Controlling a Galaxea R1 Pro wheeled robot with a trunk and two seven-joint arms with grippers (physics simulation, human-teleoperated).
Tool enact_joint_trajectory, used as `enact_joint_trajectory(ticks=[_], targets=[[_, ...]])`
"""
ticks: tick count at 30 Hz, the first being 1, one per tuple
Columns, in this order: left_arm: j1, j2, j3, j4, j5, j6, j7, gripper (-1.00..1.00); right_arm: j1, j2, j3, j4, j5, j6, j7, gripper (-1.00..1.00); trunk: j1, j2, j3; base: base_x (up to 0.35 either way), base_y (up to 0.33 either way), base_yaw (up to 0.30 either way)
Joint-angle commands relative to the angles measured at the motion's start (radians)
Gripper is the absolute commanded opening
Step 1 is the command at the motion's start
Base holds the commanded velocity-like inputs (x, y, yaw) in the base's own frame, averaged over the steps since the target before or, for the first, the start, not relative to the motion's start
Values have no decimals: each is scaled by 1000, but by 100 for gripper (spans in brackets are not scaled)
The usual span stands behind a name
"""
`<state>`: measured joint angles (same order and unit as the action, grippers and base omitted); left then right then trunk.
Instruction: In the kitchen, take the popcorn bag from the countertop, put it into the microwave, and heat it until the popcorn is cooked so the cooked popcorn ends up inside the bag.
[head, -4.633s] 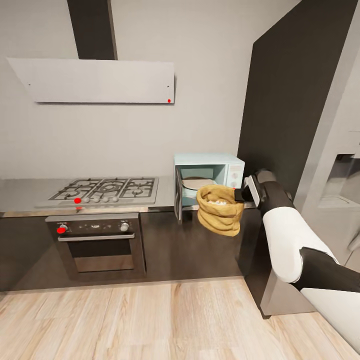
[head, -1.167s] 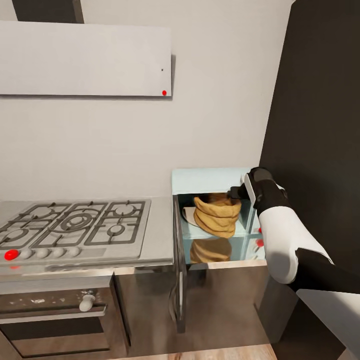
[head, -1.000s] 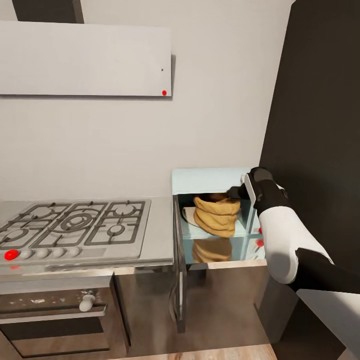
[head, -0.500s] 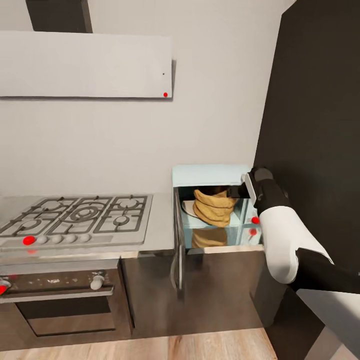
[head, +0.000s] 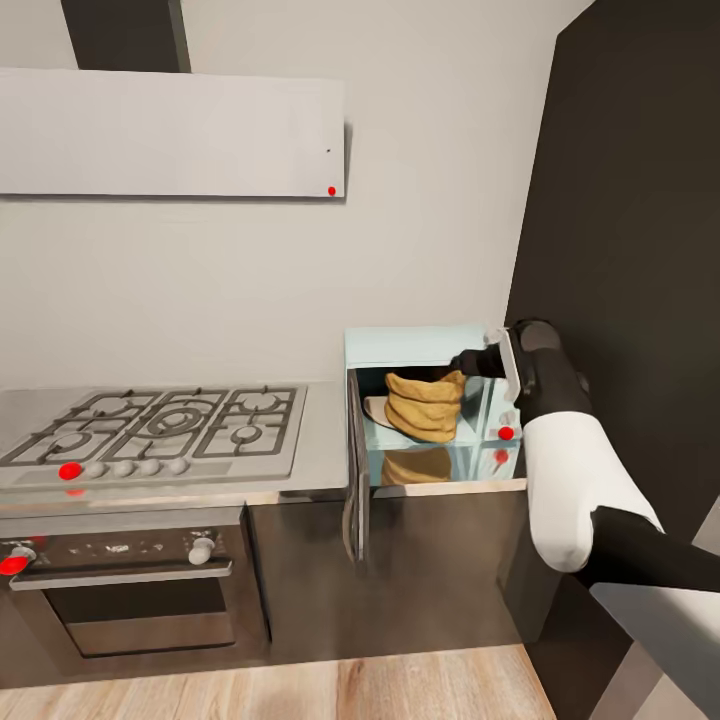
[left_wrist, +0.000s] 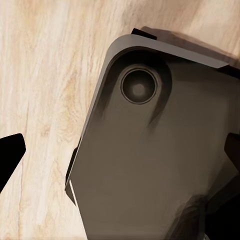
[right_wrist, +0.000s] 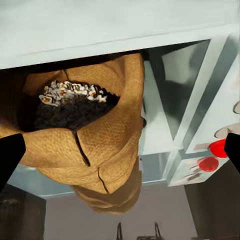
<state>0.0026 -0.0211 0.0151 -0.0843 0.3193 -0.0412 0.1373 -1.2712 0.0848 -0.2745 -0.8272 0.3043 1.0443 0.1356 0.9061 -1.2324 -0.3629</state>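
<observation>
The bag (head: 424, 406) sits inside the open microwave (head: 420, 348), on its plate near the front opening, with popcorn visible in its mouth. The right gripper (head: 466, 362) is beside the rim with its fingers spread, holding nothing. I think it should withdraw straight outward without catching the rim, then swing the door (head: 354, 465) closed. The left gripper's (left_wrist: 120, 155) fingers are also spread, over the floor.

The popcorn bag (head: 424, 406) looks like coarse, woven tan cloth, matt and wrinkled. The microwave (head: 415, 346) has smooth, pale blue walls and stands on a glossy, mirroring countertop. The desk (head: 320, 455) is glossy grey. The gas hob (head: 160, 432) is brushed metal. The floor (head: 300, 690) is pale wood grain, as is the floor in the left wrist view.
</observation>
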Motion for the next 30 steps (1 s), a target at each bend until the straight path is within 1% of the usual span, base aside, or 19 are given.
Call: enact_joint_trajectory(ticks=[1, 2, 5, 7, 10, 14, 16, 17, 20, 23, 24, 26, 28, 30], targets=[[0, 0, 1, -2, 4, -2, 3, 100, 0, 2, -4, -2, 12, 3, 9, 100, 0, -1, -1, 0, 0, 0], [0, 0, 1, -2, 4, -2, 2, 100, 22, 2, -3, -3, 16, 3, 12, 100, 0, -1, -1, 0, 0, 0], [0, 0, 1, -2, 4, -2, 2, 100, 124, -2, -2, -13, 18, 3, 15, 100, 0, -1, -1, 0, 0, 0], [0, 0, 0, -3, 3, -2, 2, 100, 169, -3, -2, -45, 16, 3, 16, 100, 0, -1, -1, -11, 0, 0], [0, -2, 0, -3, 3, -2, 3, 100, 194, 0, 0, -66, 13, 3, 16, 100, 0, -1, -1, -230, 0, 0], [0, -2, 0, -2, 3, -2, 2, 100, 226, 5, 3, -61, 11, 3, 17, 100, 0, -1, -1, -271, 0, 0], [0, -2, -3, -2, 3, -2, 2, 100, 257, 11, 4, -59, 10, -83, 36, 100, 0, -1, -1, -170, 0, 0], [0, -3, -4, -2, 2, -2, 2, 100, 277, 17, 3, -58, 10, -136, 60, 100, 0, -1, -1, -81, 0, 0], [0, -2, -1, -2, 2, -2, 3, 100, 314, 34, 3, -57, 10, -255, 101, 100, 0, -1, -1, -31, 0, 0], [0, -1, 1, -2, 3, -2, 4, 100, 324, 51, 3, -55, 10, -336, 108, 100, 0, -1, -1, -5, 0, 0], [0, -1, 1, -3, 3, -2, 4, 100, 326, 55, 3, -55, 9, -388, 109, 100, 0, -1, -1, -1, 0, 0], [0, -1, 1, -3, 3, -2, 4, 100, 328, 62, 3, -57, 3, -465, 109, 100, 0, -1, -1, 0, 0, 0], [0, 0, 1, -3, 3, -2, 4, 100, 328, 65, 1, -56, 0, -502, 110, 100, 0, -1, -1, 0, 0, 0], [0, -1, 0, -3, 3, -2, 4, 100, 329, 65, 0, -55, 0, -511, 104, 100, 0, -1, -1, 0, 0, 0]])
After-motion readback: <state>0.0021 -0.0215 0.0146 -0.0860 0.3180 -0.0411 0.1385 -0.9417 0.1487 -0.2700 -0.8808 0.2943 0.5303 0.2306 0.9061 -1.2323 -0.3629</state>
